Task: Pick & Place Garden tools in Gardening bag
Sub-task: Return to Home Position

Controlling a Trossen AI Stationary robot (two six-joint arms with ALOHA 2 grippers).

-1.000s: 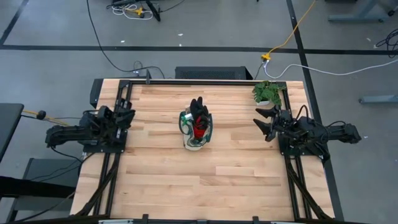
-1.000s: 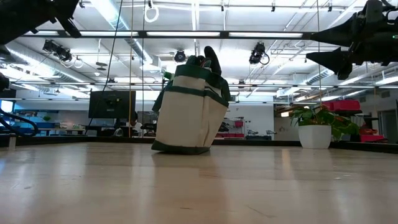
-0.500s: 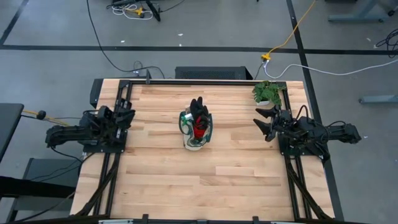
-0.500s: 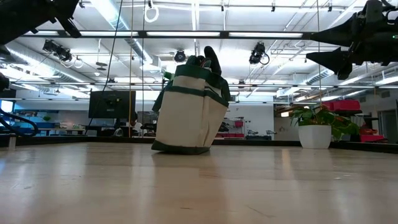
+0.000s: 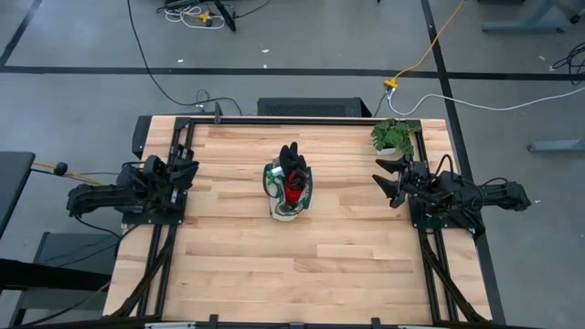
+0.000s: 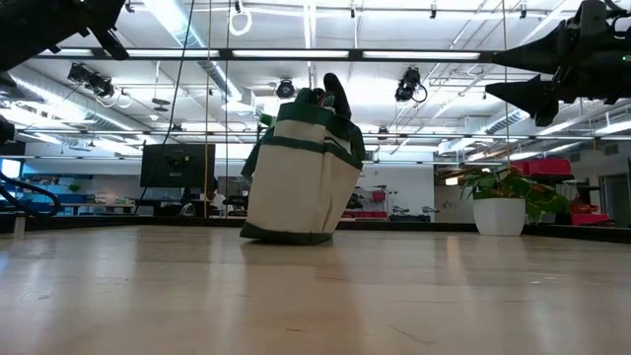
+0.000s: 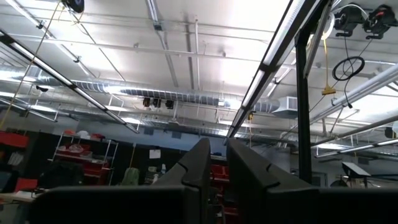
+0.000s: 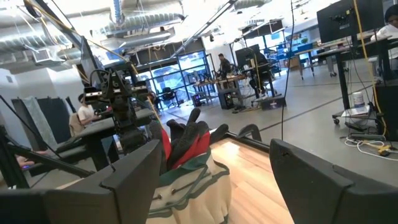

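Note:
The beige gardening bag with dark green trim [image 5: 289,190] stands on its base in the middle of the table, also in the low view [image 6: 301,168] and the right wrist view [image 8: 186,174]. Red-and-black gloves [image 5: 292,175] stick out of its top, and a white-topped bottle [image 5: 287,209] shows at its left side. My left gripper [image 5: 193,170] is shut and empty at the table's left edge, raised. My right gripper [image 5: 380,180] is open and empty at the right edge, raised, pointing toward the bag. The rakes and shears are hidden.
A small leafy potted plant [image 5: 393,137] stands at the table's far right corner, close behind my right gripper; it also shows in the low view [image 6: 501,202]. Bare wooden tabletop [image 5: 302,265] lies all around the bag. People sit at desks in the room beyond [image 8: 87,112].

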